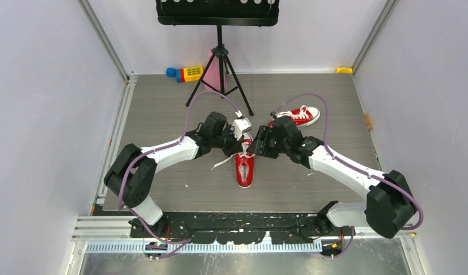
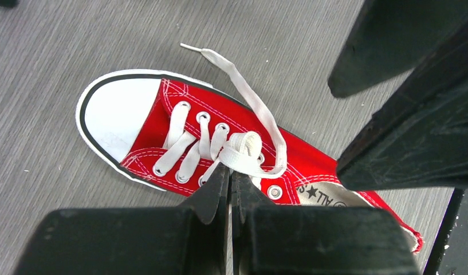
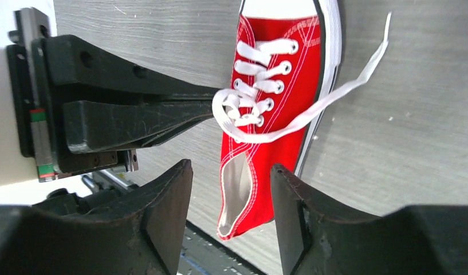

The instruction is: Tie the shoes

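One red shoe (image 1: 244, 167) lies mid-table with its toe toward the back; it also shows in the left wrist view (image 2: 180, 126) and the right wrist view (image 3: 271, 69). The second red shoe (image 1: 300, 114) lies on its side behind my right arm. My left gripper (image 2: 230, 179) is shut on the white lace at the loose knot (image 2: 243, 150); it also shows from the side in the right wrist view (image 3: 211, 109). A free lace end (image 3: 357, 80) trails onto the table. My right gripper (image 3: 231, 195) is open and empty beside the shoe's laces.
A black music stand's tripod (image 1: 220, 63) stands at the back centre, with coloured toy blocks (image 1: 185, 73) beside it. A small yellow object (image 1: 344, 70) sits in the back right corner. White walls enclose the grey table (image 1: 162, 114).
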Controlling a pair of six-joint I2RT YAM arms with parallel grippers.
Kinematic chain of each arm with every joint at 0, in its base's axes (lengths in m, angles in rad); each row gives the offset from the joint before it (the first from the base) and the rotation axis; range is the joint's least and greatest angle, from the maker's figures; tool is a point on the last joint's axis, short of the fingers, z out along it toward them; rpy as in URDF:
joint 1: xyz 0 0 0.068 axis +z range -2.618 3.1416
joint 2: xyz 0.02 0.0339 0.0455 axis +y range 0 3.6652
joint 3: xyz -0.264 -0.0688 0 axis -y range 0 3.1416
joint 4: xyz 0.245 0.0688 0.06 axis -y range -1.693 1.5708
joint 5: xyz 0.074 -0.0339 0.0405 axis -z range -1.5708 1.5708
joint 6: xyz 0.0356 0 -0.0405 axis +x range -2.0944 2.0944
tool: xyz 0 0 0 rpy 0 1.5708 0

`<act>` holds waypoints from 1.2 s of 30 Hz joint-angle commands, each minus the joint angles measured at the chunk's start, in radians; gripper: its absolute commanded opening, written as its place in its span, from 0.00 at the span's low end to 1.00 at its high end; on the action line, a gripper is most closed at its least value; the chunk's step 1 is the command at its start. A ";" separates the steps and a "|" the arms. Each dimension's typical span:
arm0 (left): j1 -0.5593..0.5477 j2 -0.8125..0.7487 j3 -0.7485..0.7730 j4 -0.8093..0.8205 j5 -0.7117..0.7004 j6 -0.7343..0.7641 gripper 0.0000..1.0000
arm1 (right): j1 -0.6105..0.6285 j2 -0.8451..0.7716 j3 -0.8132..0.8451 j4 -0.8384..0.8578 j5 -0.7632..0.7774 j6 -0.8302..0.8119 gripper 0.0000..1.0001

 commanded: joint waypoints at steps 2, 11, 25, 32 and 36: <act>0.003 -0.042 -0.009 0.052 0.014 0.001 0.00 | -0.037 0.008 0.053 0.060 -0.041 -0.250 0.58; 0.003 -0.040 -0.015 0.062 0.013 0.003 0.00 | -0.162 0.102 -0.060 0.425 -0.354 -0.312 0.58; 0.003 -0.065 -0.033 0.073 0.013 -0.002 0.00 | -0.188 0.323 -0.118 0.820 -0.557 -0.234 0.60; 0.003 -0.067 -0.032 0.074 0.016 -0.003 0.00 | -0.188 0.360 -0.115 0.848 -0.580 -0.236 0.58; 0.003 -0.067 -0.033 0.075 0.018 -0.004 0.00 | -0.188 0.387 -0.119 0.877 -0.606 -0.227 0.54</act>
